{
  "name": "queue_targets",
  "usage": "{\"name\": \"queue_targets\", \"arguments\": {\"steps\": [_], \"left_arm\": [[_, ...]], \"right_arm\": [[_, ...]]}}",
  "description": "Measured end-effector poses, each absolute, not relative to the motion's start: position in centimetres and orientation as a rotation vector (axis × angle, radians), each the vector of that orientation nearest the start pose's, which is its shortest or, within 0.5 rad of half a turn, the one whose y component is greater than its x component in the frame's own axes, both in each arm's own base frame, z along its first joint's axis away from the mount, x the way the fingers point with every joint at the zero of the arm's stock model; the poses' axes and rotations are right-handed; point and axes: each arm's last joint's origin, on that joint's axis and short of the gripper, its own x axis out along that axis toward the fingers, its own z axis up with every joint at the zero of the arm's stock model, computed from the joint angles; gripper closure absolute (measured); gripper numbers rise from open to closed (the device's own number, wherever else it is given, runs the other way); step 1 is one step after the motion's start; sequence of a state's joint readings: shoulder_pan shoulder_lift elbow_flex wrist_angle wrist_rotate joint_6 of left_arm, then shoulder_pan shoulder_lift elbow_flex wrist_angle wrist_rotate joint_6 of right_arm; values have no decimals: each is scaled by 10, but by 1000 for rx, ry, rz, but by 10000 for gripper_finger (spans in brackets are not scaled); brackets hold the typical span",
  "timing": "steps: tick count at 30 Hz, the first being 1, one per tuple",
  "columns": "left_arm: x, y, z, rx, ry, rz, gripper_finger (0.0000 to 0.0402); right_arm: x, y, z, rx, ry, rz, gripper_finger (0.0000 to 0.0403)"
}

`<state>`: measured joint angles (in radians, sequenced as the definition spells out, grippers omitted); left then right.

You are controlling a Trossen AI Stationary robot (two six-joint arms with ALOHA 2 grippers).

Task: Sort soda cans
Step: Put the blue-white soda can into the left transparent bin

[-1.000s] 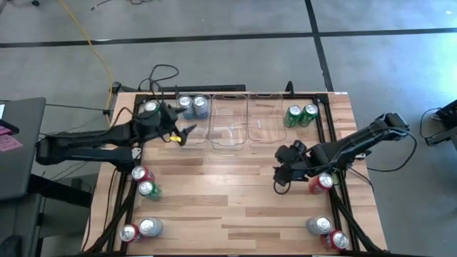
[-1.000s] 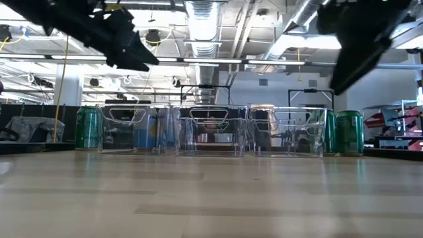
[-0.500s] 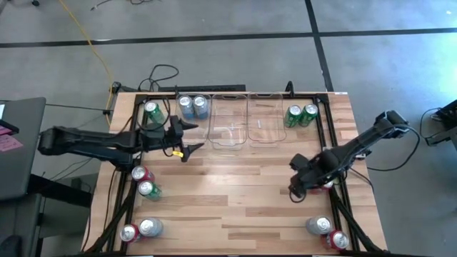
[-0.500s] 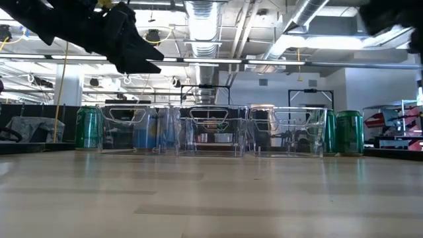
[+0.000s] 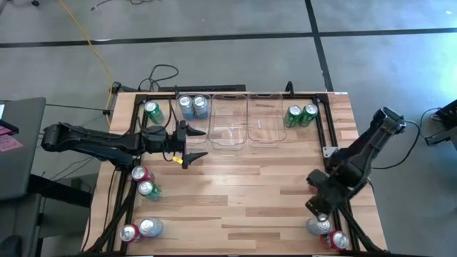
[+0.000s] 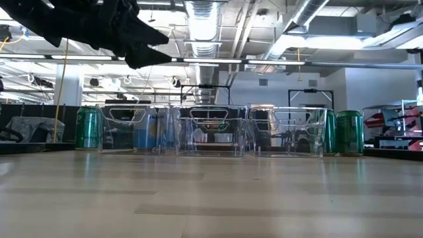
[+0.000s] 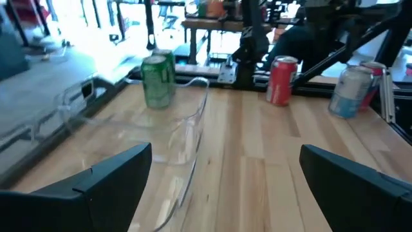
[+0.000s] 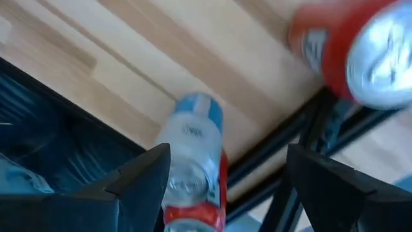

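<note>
Soda cans stand upright around the table: two blue ones (image 5: 193, 106) in the left clear bin, a green one (image 5: 152, 112) beside it, two green ones (image 5: 300, 114) right of the bins, and red and green ones (image 5: 143, 181) at the left edge. A red and a silver-blue pair (image 5: 141, 229) stands near left, and another such pair (image 5: 327, 232) near right. My left gripper (image 5: 201, 143) hovers open and level in front of the left bin. My right gripper (image 5: 319, 207) points down, open, above the near-right cans: a blue one (image 8: 193, 138) and a red one (image 8: 360, 51).
Three clear bins (image 5: 230, 123) stand side by side at the far edge; the middle and right ones hold nothing. A black frame (image 5: 330, 135) runs round the table's edges. The wooden middle of the table (image 5: 243, 193) is bare.
My right gripper has swung from the red can at the right edge toward the near right corner, risen and tipped to point down. My left gripper has drawn back from over the left bin toward the near side and levelled out. Both stay open.
</note>
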<state>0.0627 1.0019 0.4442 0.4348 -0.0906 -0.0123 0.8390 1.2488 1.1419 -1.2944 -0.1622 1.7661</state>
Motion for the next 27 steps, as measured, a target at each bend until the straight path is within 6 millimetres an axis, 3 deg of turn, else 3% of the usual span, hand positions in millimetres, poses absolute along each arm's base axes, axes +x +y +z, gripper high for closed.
{"name": "queue_targets", "arguments": {"steps": [7, 13, 27], "left_arm": [[213, 15, 239, 48, 92, 144, 13], [213, 15, 240, 57, 93, 140, 13], [213, 15, 239, 63, 99, 140, 13]], "right_arm": [[112, 179, 294, 989, 1558, -542, 74], [105, 190, 295, 1033, 1459, -520, 74], [107, 220, 268, 882, 1495, -515, 69]]}}
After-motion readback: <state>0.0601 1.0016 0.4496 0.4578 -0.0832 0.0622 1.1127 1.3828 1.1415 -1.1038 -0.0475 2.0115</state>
